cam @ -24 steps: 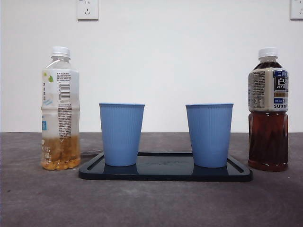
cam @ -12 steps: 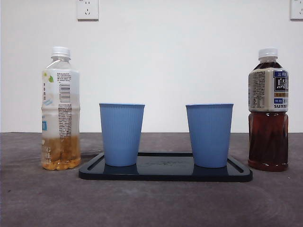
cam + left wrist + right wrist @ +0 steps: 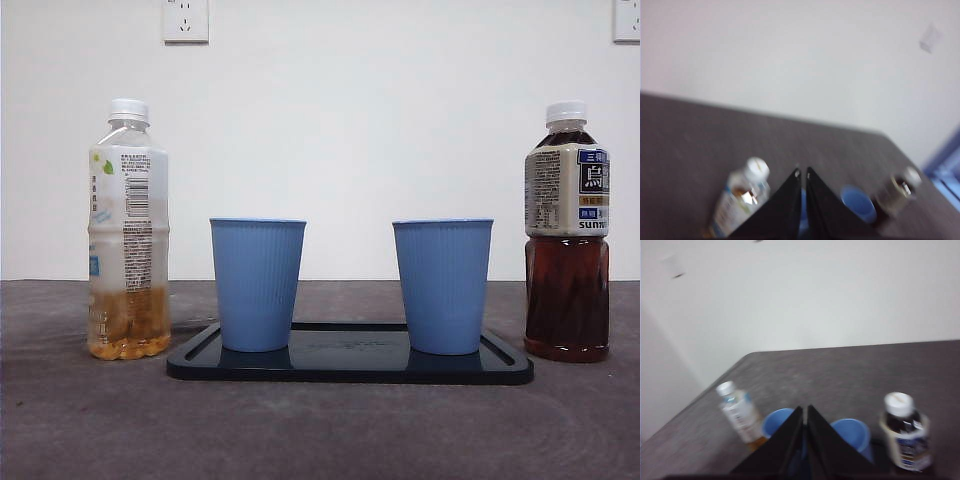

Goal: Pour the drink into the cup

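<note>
Bottles and cups stand in a row before us in the front view: a pale bottle (image 3: 127, 230) with a white cap and a little yellowish drink at its bottom on the left, two blue cups on a dark tray (image 3: 350, 368) in the middle, and a tea bottle (image 3: 566, 232) with a white cap on the right, nearly full of dark drink. The left cup (image 3: 257, 284) and the right cup (image 3: 442, 286) sit upright and apart, one near each end of the tray; both bottles stand off the tray, just beside its ends. From this low angle we cannot see into the cups, and no arm shows here. Our wrist views look down from above, though blurred: the left gripper (image 3: 802, 173) hangs high over the row with its jaws pressed together on nothing, and the right gripper (image 3: 805, 409) likewise hangs well above the cups, jaws clenched and empty. Those views also show the cups' open mouths, which look empty as far as the blur lets us tell. The table (image 3: 320, 430) is dark grey and matte; behind it rises a plain white wall with a socket (image 3: 185, 20) high up and another at the right edge.
</note>
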Available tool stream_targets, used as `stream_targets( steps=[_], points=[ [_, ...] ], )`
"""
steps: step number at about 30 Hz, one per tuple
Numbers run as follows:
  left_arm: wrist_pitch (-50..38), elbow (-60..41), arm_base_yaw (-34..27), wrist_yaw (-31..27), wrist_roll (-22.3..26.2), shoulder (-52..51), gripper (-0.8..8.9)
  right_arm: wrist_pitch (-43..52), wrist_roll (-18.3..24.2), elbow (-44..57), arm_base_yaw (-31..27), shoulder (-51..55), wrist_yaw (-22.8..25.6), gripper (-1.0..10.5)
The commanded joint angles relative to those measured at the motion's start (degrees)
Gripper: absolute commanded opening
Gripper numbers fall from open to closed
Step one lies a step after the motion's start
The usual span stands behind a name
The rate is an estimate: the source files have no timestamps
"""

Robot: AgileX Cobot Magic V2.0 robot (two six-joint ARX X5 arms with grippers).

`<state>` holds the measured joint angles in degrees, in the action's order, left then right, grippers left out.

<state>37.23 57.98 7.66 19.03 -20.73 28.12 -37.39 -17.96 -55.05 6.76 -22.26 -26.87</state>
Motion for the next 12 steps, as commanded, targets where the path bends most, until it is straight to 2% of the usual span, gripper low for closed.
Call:
stream_targets(
  steps=[1, 6, 10, 12],
  points=[
    [2.27, 2.93, 1.05, 5.53, 3.65, 3.04, 0.15, -1.4, 3.3, -2.29, 4.48, -2.25, -0.02, 0.1],
    [4.7, 4.87, 3.13, 12.79, 6.84, 6.05, 0.15, -5.99, 8.02, -5.09, 9.2, -5.46, 0.07, 0.1],
    [8.74, 4.87, 4.31, 13.57, 11.72, 6.36, 0.16, -8.87, 9.51, -5.6, 10.03, -6.4, -0.15, 0.1],
    [10.14, 4.87, 4.42, 13.57, 12.68, 6.29, 0.2, -10.1, 9.77, -5.6, 10.03, -6.45, -0.11, 0.1]
  ],
)
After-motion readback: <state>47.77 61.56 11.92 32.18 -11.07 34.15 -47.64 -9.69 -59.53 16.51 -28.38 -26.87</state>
